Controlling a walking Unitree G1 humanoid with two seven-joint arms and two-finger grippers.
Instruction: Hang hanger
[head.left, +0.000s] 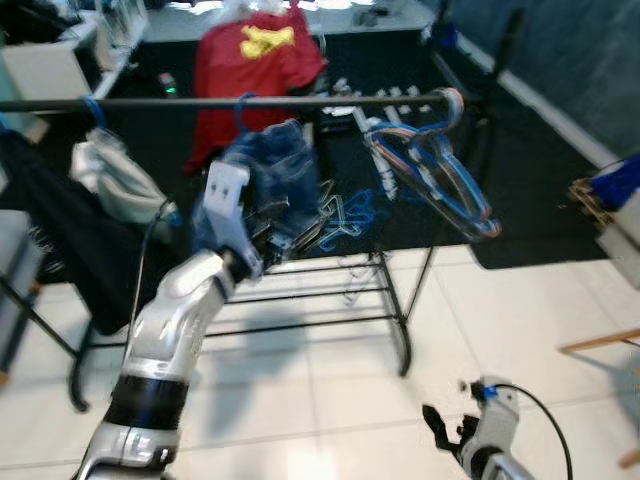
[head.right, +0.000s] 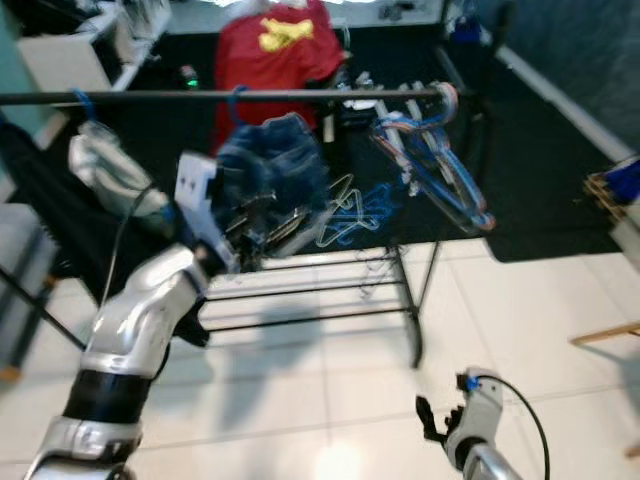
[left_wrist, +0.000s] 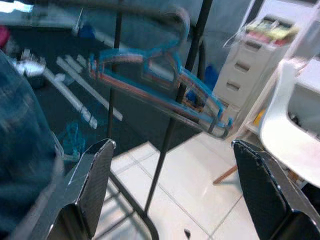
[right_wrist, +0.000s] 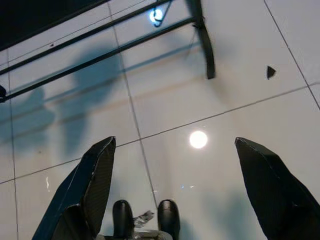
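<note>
White floor tiles under both spread, empty grippers; blue hangers crowd the rail

The right gripper is seen with its two black fingers spread wide above a white tiled floor. The dark lower bars and foot of a rack are seen further off. A bright spot, probably a lamp's reflection, is seen on the tiles between the fingers
</note>
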